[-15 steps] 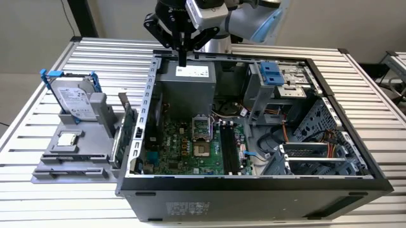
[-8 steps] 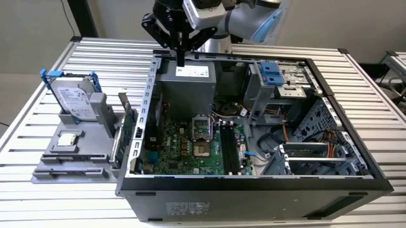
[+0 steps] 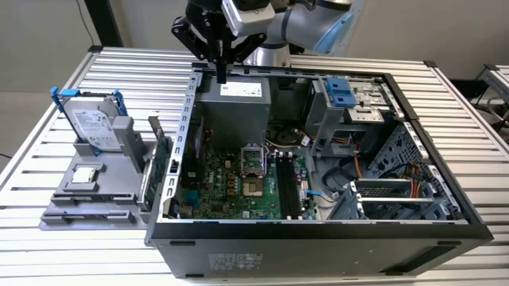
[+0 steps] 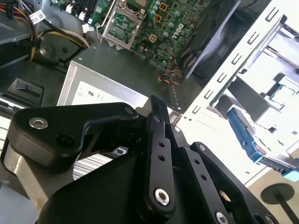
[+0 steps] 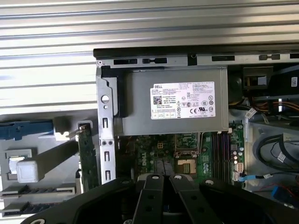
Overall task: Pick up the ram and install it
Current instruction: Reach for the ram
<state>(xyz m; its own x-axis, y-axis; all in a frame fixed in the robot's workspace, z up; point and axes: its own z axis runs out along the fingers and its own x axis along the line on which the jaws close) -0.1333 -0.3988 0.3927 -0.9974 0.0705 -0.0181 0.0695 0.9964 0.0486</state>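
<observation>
My gripper [image 3: 221,76] hangs above the rear wall of the open computer case [image 3: 318,229], over the grey power supply [image 3: 235,107]. In the second wrist view its fingers [image 4: 158,116] meet at the tips, shut, with nothing showing between them. The ram is hidden or out of view. The motherboard's long black slots [image 3: 288,186] lie far below the gripper, toward the case's front; in the first wrist view the slots [image 5: 220,151] sit below the power supply [image 5: 177,100].
A grey fixture [image 3: 87,208] stands at the exterior view's left, beside the case. It carries an upright hard drive [image 3: 92,125], a square chip [image 3: 83,174] and an upright green card [image 3: 161,158]. Cables and a drive cage [image 3: 350,101] crowd the case's right half.
</observation>
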